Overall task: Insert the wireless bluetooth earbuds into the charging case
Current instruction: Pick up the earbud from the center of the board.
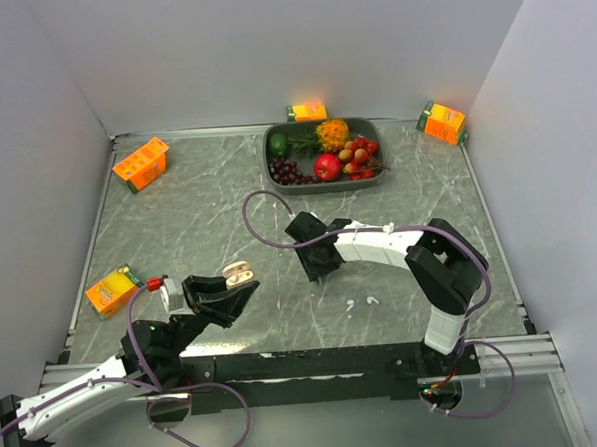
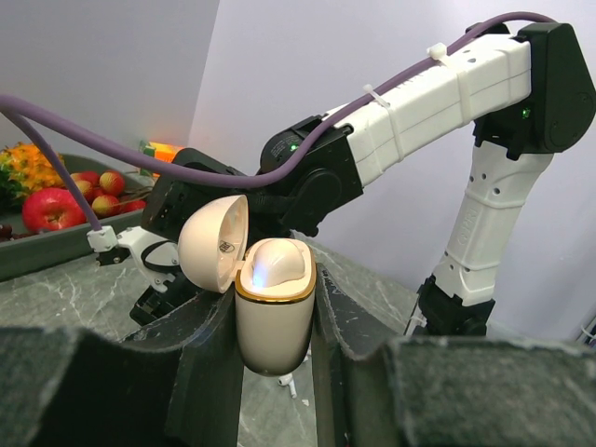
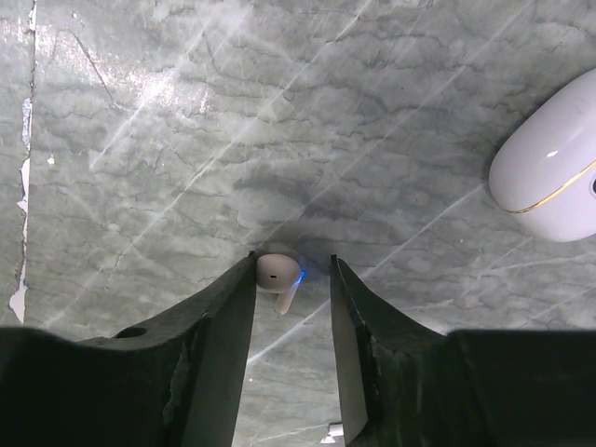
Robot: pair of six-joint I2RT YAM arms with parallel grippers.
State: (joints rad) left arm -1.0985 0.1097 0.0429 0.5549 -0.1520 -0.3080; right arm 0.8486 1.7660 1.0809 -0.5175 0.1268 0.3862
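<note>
So, our left gripper [image 2: 273, 346] is clamped on the open charging case [image 2: 272, 289]. The right gripper [image 3: 292, 264] sits open around an earbud [image 3: 276, 272] that's hugging one finger, so we'd centre it before squeezing.

No readable text, emblem [image 2: 226, 246] inside charging case [image 2: 273, 317] lid illegible, print on juice cartons [image 1: 140, 164] too small

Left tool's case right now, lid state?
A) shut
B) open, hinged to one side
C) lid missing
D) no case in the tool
B: the left wrist view shows the charging case clamped upright in the left tool, with its lid standing open beside the gold-rimmed body.
</note>
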